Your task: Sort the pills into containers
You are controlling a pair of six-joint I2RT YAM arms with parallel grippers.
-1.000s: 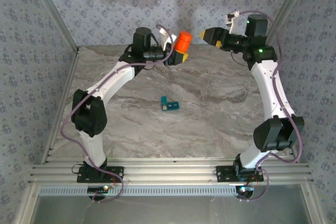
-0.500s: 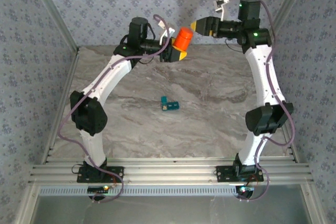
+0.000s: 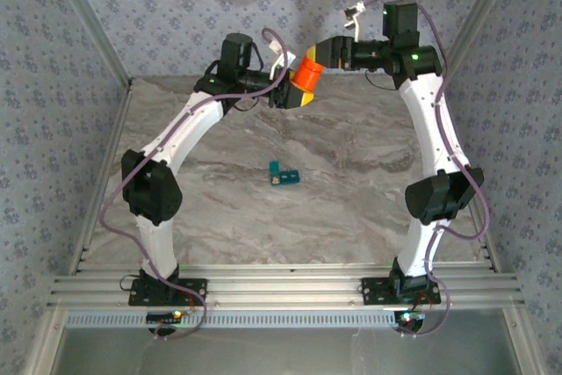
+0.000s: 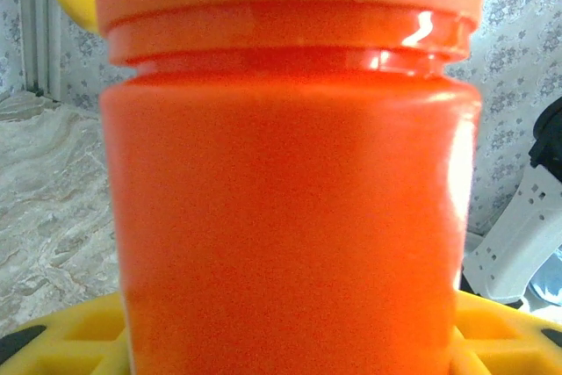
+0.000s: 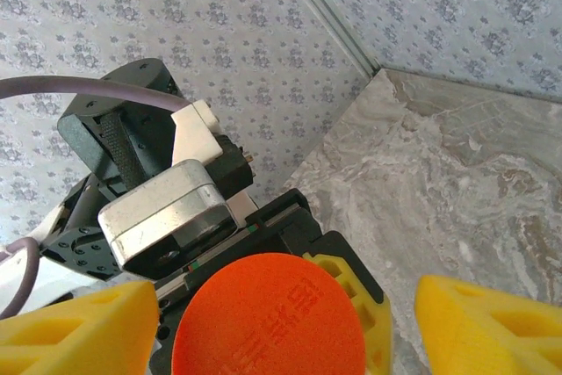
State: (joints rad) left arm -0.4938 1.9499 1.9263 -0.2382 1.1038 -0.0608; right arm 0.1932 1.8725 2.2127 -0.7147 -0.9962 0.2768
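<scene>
Up at the back of the table (image 3: 351, 208), left gripper (image 3: 295, 96) is clamped on the orange bottle (image 4: 290, 217), right gripper (image 3: 323, 53) spread apart around the cap (image 5: 268, 315). I'd centre, squeeze, then twist; teal pill box (image 3: 283, 175) sits mid-table, well away

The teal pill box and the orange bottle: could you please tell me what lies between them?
From the teal pill box up to the orange bottle, the top external view shows bare marbled table.

Glossy orange plastic bottle (image 4: 290, 217), matt marbled tabletop (image 3: 351, 208) (stone-look), teal plastic pill box (image 3: 283, 176)
</scene>
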